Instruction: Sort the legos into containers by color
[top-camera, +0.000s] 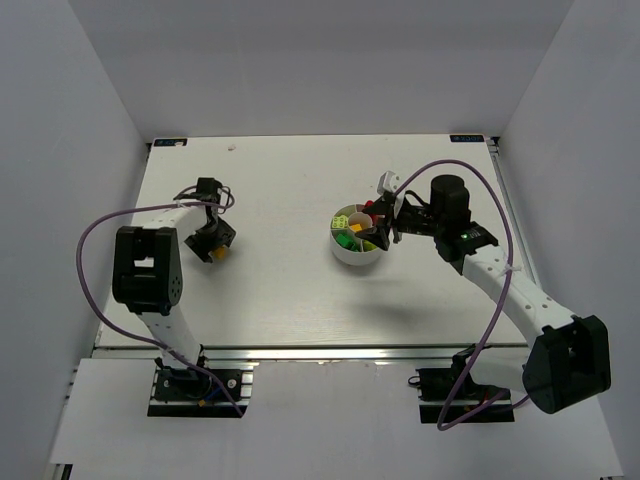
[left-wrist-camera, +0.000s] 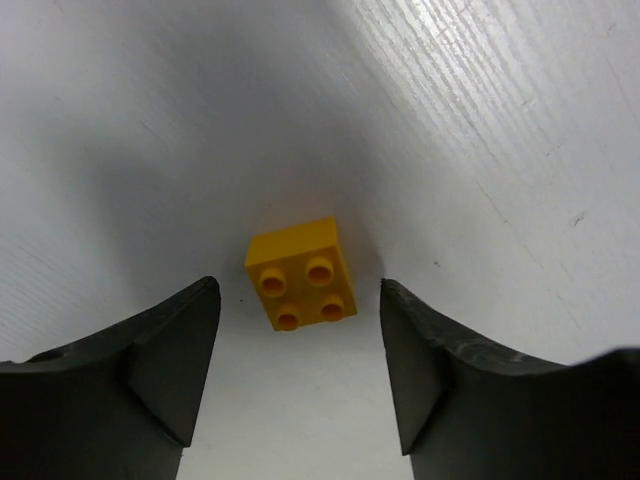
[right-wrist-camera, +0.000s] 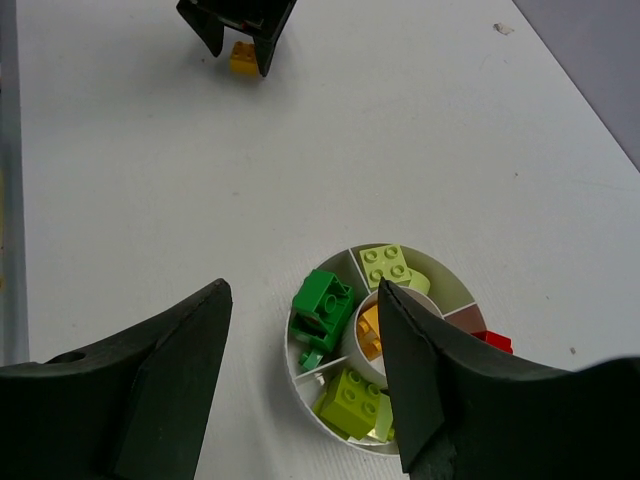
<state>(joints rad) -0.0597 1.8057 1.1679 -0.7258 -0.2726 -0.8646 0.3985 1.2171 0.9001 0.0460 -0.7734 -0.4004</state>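
Since the yellow brick (left-wrist-camera: 302, 275) is a small block of hard moulded plastic, expect it to be very light, fully rigid and not at all fragile, but slick on its smooth side walls. It sits studs up on the white table (top-camera: 280, 200), at the centre of the left wrist view and left of centre in the overhead view, with nothing else touching it.

Take it by two opposite flat side walls, below the studs, not by its corners. It lies slightly turned against the line of the fingers, so a straight squeeze would probably meet edges first and could spin it or squirt it out. You may want to rotate the wrist a little, or close slowly and let the pads square it up.

Around it, the left gripper (left-wrist-camera: 298, 290) has its fingers apart, one on each side of the brick and clear of it, holding nothing. The brick lies level with the fingertips, so a short reach forward would seat it deeper between the pads.

Further out, right of centre in the overhead view, the white divided dish (top-camera: 352, 257) already holds a dark green brick (right-wrist-camera: 323, 300), a pale green brick (right-wrist-camera: 388, 265), a lime brick (right-wrist-camera: 352, 395), a red brick (right-wrist-camera: 492, 340) and an orange piece (right-wrist-camera: 368, 330) in the centre cup. The right gripper (right-wrist-camera: 303, 288) hangs over the dish with its fingers spread and empty.
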